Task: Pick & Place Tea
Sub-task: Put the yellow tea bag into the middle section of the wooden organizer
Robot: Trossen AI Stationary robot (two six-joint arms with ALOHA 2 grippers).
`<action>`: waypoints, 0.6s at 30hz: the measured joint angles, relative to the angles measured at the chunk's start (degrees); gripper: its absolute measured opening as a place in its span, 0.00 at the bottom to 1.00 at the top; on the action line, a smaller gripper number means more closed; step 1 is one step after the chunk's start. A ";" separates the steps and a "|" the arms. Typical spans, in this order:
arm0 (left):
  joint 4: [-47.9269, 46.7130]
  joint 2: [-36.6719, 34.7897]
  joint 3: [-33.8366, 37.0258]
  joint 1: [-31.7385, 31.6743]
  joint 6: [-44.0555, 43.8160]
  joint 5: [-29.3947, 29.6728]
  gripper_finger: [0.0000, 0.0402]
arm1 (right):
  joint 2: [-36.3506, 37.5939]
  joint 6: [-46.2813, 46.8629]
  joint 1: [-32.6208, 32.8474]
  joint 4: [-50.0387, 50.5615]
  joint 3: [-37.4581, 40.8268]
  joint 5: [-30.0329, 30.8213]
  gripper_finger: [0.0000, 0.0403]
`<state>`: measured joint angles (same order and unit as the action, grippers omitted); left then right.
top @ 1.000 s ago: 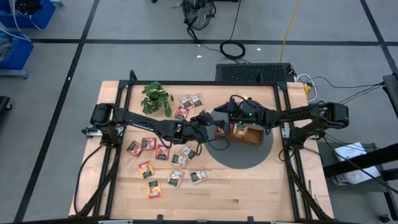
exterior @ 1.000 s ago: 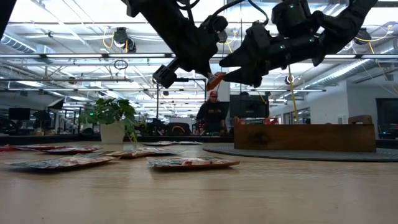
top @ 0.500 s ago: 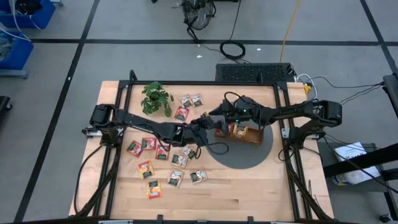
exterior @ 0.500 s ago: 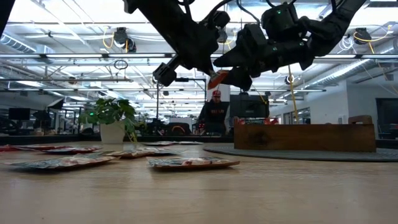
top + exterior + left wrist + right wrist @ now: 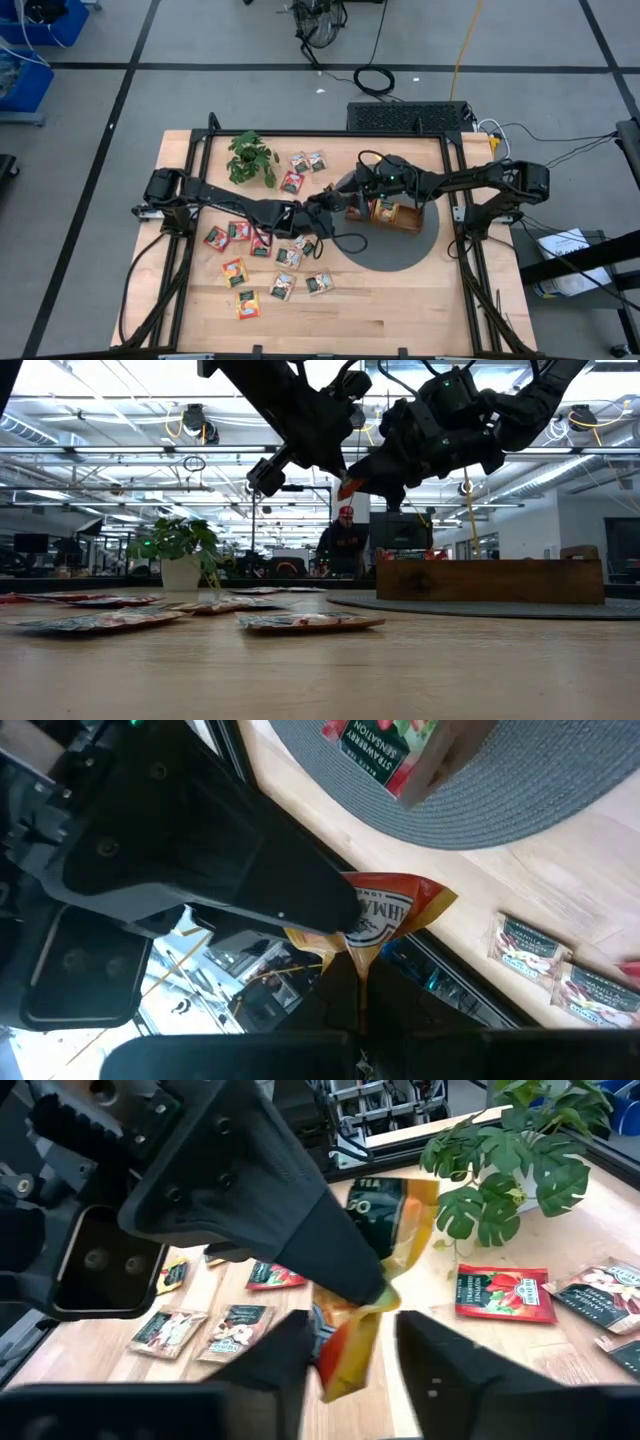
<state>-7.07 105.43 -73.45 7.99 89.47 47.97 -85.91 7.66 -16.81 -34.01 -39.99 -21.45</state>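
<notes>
An orange-yellow tea sachet [image 5: 346,485] is held in the air above the middle of the table, between my two grippers. My left gripper [image 5: 318,202] reaches in from the table's left and is shut on it. My right gripper [image 5: 350,1345] comes from the right. Its open fingers stand on either side of the sachet's free end [image 5: 345,1350]. Several more sachets [image 5: 262,245] lie flat on the wooden tabletop. The brown wooden tray [image 5: 395,215] rests on a round grey mat [image 5: 390,250]. My left gripper pinches the sachet's narrow end [image 5: 362,958] between its two fingers, coming from the table's left and slanting a little downward. The sachet sticks out past the fingertips, crumpled and clear of the table. My right gripper: whether a finger [image 5: 295,1345] touches the sachet, I cannot tell.
A small leafy plant [image 5: 250,158] in a white pot stands at the far left of the table. More sachets [image 5: 305,162] lie beside it. Black frame rails [image 5: 460,200] run along the table's sides. A person [image 5: 343,540] shows in the room beyond.
My right gripper has swung a little toward the table's left and tipped, and now stands around the free end of the sachet held by my left gripper. The sachet has stayed in the air at about the same spot.
</notes>
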 joint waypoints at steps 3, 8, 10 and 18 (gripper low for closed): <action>0.02 0.00 0.00 -0.01 -0.02 0.09 0.01 | 0.00 -0.55 -0.05 -0.01 0.00 -0.28 0.19; 0.02 0.00 0.00 0.04 -0.33 -0.05 0.03 | 0.00 -3.76 -0.10 0.01 0.02 -1.54 0.03; 0.16 0.00 0.00 0.04 -1.52 -0.27 0.03 | 0.00 -4.13 -0.10 0.01 0.02 -2.54 0.03; 0.79 0.00 0.09 0.65 -19.89 -2.09 0.06 | 0.10 -5.57 -0.10 1.69 0.09 -3.04 0.02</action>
<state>-6.28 105.43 -73.36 8.65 69.58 45.87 -85.81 2.09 -16.91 -32.32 -39.90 -24.50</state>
